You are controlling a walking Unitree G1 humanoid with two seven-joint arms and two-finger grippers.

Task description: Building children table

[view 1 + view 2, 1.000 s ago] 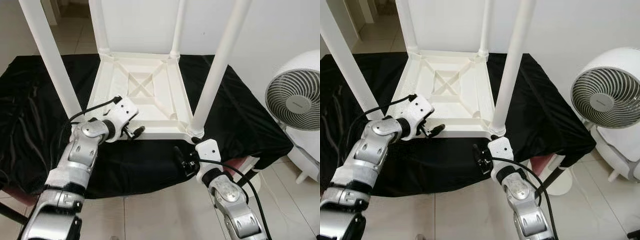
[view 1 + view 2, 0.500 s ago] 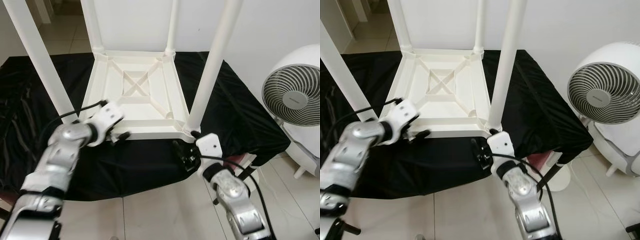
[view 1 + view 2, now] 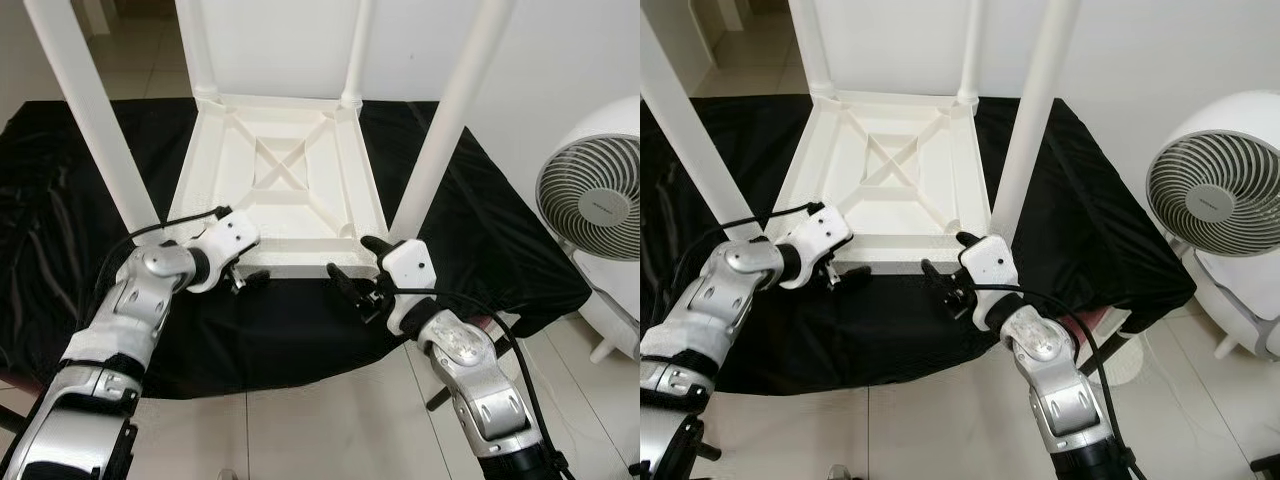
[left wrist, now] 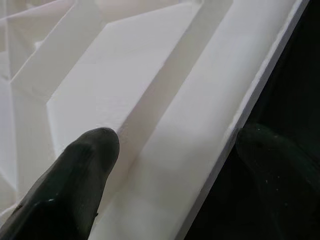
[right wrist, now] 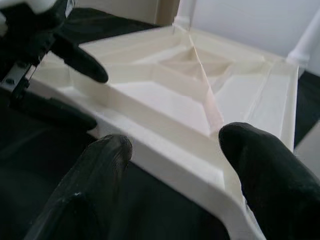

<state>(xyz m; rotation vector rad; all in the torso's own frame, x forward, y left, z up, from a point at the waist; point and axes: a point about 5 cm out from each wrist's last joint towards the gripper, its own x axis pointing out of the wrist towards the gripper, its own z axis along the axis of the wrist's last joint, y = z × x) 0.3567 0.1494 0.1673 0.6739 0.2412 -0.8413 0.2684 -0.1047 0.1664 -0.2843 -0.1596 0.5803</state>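
A white plastic children's table [image 3: 300, 190] lies upside down on a black cloth [image 3: 480, 230], its four legs pointing up. My left gripper [image 3: 250, 276] is at the left part of the table's near rim [image 3: 300, 270]. In the left wrist view, the two fingers stand open on either side of the rim. My right gripper [image 3: 352, 262] stands open at the near rim by the near right leg [image 3: 450, 120]. In the right wrist view the rim runs between its two fingers [image 5: 260, 165], which are apart from it.
A white fan [image 3: 590, 200] stands on the tiled floor [image 3: 320, 420] to the right of the cloth-covered stand. The near left leg [image 3: 95, 120] rises just behind my left arm. The cloth's front edge hangs nearer the camera than both grippers.
My right gripper has moved up and to the left, from below the near right corner to the near rim. The left gripper has stayed at the rim. The camera has shifted slightly.
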